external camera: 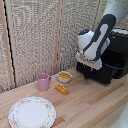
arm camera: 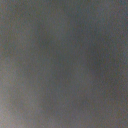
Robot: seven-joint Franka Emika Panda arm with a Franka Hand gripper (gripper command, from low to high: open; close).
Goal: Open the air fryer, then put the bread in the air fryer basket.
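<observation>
Exterior view: the gripper (external camera: 90, 61) is held at the front of the air fryer (external camera: 112, 62), near the basket (external camera: 100, 72); finger state cannot be told, and the handle is hidden. The bread (external camera: 62, 89) lies on the table (external camera: 95, 105), right of the cup (external camera: 43, 81), in front of the bowl (external camera: 64, 76).

Wrist view: only grey blur is recorded.

Step judged: handle grasp. Next, letting go of the handle is called for.

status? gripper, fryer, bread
Gripper at air fryer front, fingers hidden. Wrist view blurred grey. Bread on table, beside pink cup and bowl.
</observation>
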